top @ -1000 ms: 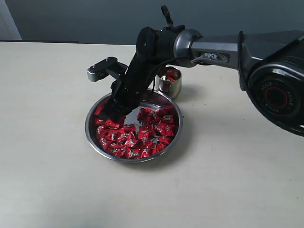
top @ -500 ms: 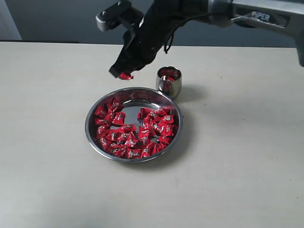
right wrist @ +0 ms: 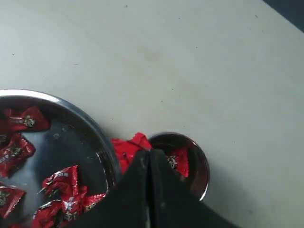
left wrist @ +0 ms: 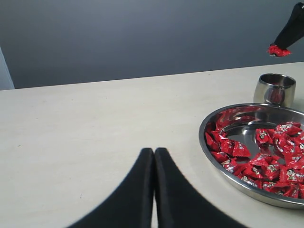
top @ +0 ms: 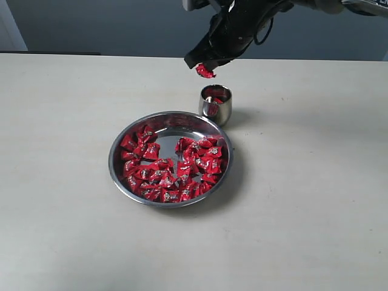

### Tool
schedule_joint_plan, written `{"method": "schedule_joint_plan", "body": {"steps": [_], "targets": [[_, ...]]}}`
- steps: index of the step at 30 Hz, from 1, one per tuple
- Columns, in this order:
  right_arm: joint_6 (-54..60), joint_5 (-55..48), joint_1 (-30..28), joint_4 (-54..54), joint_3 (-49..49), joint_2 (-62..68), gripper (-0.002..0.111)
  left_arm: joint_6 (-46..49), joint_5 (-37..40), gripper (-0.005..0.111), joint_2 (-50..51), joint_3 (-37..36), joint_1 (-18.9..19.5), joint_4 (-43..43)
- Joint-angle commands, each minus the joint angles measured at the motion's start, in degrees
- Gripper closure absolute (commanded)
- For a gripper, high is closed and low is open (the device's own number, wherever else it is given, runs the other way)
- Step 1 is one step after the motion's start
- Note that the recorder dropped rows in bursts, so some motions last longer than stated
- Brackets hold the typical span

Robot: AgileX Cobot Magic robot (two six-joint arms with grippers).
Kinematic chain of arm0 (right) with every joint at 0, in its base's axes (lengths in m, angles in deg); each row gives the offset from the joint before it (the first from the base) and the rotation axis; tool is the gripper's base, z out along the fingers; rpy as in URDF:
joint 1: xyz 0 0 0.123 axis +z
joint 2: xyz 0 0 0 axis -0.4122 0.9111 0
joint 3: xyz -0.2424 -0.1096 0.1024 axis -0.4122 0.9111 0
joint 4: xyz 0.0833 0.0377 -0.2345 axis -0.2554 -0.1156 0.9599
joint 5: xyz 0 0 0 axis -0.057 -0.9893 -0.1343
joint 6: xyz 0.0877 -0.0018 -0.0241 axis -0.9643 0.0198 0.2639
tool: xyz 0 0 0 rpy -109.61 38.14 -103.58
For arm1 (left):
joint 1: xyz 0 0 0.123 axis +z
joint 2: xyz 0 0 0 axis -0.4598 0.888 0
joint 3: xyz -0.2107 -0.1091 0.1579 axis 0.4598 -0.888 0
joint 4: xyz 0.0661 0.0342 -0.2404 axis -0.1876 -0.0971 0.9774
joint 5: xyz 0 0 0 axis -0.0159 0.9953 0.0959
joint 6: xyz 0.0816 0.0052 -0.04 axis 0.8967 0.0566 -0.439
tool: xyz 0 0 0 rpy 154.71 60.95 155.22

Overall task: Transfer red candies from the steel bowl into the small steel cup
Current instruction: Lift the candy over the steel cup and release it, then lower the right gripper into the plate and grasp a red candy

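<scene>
The right claw (top: 202, 63), clamped on one red candy (top: 205, 71), hangs above the worktop (top: 303, 212) with the small steel cup (top: 216, 104) almost straight below, a shade to its right in the exterior view, just beside the steel bowl (top: 116, 173) holding the other red candies (top: 182, 167).

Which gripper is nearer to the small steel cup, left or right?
Right. The right gripper hangs above the small steel cup, holding a red candy. The left gripper is far off, beyond the steel bowl.
</scene>
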Motion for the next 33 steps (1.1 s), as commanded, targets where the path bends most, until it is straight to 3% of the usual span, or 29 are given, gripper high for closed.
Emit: {"method": "schedule_joint_plan", "body": {"steps": [1,8,13,19,22,27,33], "targets": [[-0.5,0.7,-0.4,1.1,-0.1,1.3,0.109,-0.1,-0.3,0.106,-0.3,0.0,-0.4,-0.1],[-6.2,0.9,-0.4,9.9,-0.1,3.9,0.109,-0.1,-0.3,0.106,-0.3,0.0,-0.4,-0.1],[-6.4,0.9,-0.4,10.0,-0.1,3.9,0.107,-0.1,-0.3,0.106,-0.3,0.0,-0.4,-0.1],[-6.4,0.4,-0.4,10.2,-0.1,3.9,0.072,-0.1,-0.3,0.106,-0.3,0.0,-0.4,-0.1],[-6.4,0.4,-0.4,10.1,-0.1,3.6,0.065,-0.1,-0.3,0.106,-0.3,0.0,-0.4,-0.1],[-5.2,0.1,0.7,-2.7,-0.1,2.0,0.065,-0.1,-0.3,0.106,-0.3,0.0,-0.4,-0.1],[7.2,-1.1,4.8,-14.7,-0.1,2.7,0.065,-0.1,-0.3,0.106,-0.3,0.0,-0.4,-0.1]]}}
